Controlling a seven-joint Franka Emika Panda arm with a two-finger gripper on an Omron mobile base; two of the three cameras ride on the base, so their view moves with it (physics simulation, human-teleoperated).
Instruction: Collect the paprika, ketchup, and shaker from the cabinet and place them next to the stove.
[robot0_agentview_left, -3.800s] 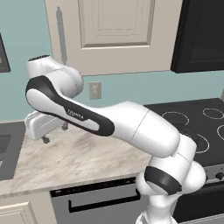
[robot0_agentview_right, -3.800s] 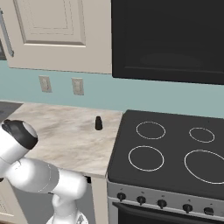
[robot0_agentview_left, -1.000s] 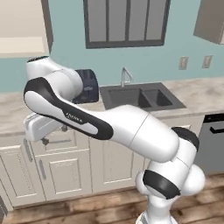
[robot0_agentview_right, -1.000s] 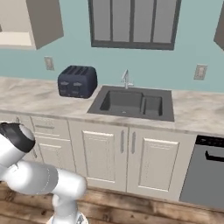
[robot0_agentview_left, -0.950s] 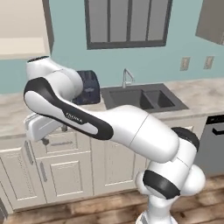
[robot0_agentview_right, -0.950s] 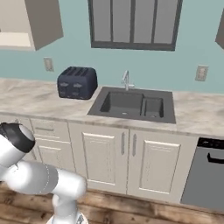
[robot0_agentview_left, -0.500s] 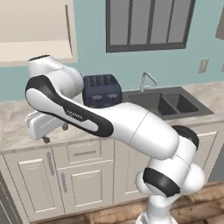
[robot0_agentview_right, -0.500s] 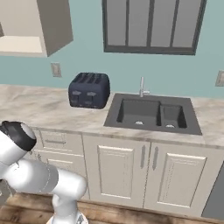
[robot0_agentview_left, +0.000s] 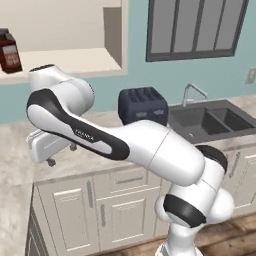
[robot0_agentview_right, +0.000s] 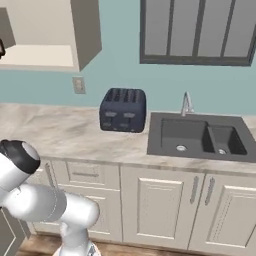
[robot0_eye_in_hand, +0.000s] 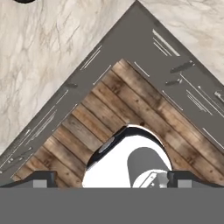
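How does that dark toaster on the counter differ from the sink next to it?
The toaster stands up from the counter as a boxy block, while the sink is sunk below the counter surface. The toaster has slots on top; the sink has two basins and a curved tap behind it. The toaster is narrower, the sink wider. Both are dark against the pale marbled counter.

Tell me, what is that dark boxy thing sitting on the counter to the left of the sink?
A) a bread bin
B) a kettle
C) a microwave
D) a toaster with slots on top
D: the dark toaster shows slots along its top and stands on the marble counter left of the sink.
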